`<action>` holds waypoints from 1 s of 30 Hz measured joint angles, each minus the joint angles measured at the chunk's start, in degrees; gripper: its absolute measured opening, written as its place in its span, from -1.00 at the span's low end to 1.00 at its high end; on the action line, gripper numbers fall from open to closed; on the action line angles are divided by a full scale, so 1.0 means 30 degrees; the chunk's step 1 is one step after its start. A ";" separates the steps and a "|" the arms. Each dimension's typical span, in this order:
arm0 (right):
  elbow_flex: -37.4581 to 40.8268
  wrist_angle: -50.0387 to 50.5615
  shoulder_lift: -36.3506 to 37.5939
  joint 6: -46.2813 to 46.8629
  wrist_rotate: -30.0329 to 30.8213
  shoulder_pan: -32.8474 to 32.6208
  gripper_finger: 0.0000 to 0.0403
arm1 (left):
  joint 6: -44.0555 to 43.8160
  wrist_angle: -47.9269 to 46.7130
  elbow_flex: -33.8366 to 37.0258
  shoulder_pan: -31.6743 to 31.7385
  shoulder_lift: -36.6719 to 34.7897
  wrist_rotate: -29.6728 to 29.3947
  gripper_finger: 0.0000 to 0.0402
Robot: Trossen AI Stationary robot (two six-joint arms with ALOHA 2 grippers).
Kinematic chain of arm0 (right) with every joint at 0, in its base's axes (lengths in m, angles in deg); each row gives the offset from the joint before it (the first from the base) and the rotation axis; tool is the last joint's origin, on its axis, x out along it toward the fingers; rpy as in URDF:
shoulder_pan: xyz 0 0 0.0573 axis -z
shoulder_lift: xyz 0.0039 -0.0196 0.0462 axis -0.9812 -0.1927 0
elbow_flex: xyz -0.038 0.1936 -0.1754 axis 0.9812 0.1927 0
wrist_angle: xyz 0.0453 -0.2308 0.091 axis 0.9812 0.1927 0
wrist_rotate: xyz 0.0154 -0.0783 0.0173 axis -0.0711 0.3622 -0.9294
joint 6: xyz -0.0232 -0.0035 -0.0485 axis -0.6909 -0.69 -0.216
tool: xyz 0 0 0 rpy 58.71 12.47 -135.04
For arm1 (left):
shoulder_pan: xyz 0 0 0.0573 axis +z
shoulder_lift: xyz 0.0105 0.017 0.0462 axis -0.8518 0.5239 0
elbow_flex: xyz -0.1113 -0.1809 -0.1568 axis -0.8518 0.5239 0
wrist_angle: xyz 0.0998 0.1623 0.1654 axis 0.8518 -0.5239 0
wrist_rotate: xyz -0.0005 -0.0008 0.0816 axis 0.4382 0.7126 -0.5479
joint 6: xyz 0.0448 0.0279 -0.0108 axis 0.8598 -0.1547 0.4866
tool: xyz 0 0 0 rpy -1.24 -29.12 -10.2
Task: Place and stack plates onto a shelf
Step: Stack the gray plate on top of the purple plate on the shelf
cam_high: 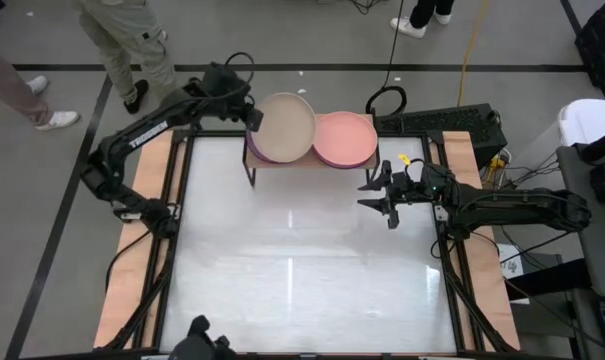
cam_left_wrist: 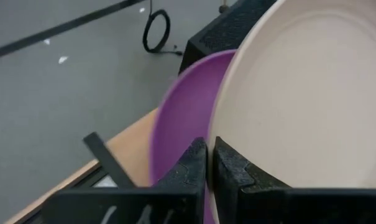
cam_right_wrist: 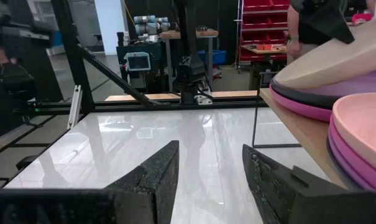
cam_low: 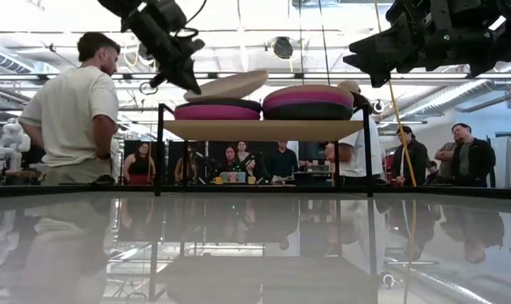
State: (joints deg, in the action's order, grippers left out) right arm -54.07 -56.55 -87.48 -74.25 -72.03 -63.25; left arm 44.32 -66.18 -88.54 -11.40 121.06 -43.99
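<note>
The shelf (cam_low: 263, 129), a wood top on thin black legs, carries two stacks of plates. On the left stack (cam_low: 217, 110) I see magenta, black-grey and purple plates. My left gripper (cam_high: 250, 116) is shut on the beige plate (cam_high: 286, 126), which is tilted over this stack. A salmon pink plate (cam_high: 344, 138) tops the right stack (cam_low: 310, 103), above purple and dark plates. My right gripper (cam_high: 382, 196) hangs open over the table near the shelf's right end, holding nothing; in its wrist view (cam_right_wrist: 206, 180) both stacks show at the side. My left gripper pinches the beige plate's rim (cam_left_wrist: 220, 134) between its two fingers, on the edge toward the table's left. The fingers come slanting down from the left. The plate is tilted, its held edge low over the purple plate (cam_left_wrist: 181, 118) and its opposite edge (cam_low: 259, 76) raised.
The white table top (cam_high: 302, 270) lies bare in front of the shelf. Black frame bars (cam_high: 182, 200) run along both sides. Several people (cam_low: 73, 118) stand in the room behind the table, and a cable coil (cam_high: 386, 100) lies on the floor past the far edge.
</note>
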 joint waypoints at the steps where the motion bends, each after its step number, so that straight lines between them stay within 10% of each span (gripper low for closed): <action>1: 0.0000 0.0025 0.0000 0.0000 0.0000 0.0000 -0.22 | 0.0000 -0.0022 0.0000 0.0178 0.0143 0.0130 -0.94; 30: 0.0000 0.0104 0.0000 0.0182 -0.0066 0.0000 -0.22 | 0.1071 -0.0365 0.0014 0.0631 0.0052 -0.0150 -0.21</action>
State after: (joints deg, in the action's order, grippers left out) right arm -54.07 -56.23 -87.48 -73.71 -72.23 -63.25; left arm 47.53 -67.28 -88.49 -9.50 121.22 -44.44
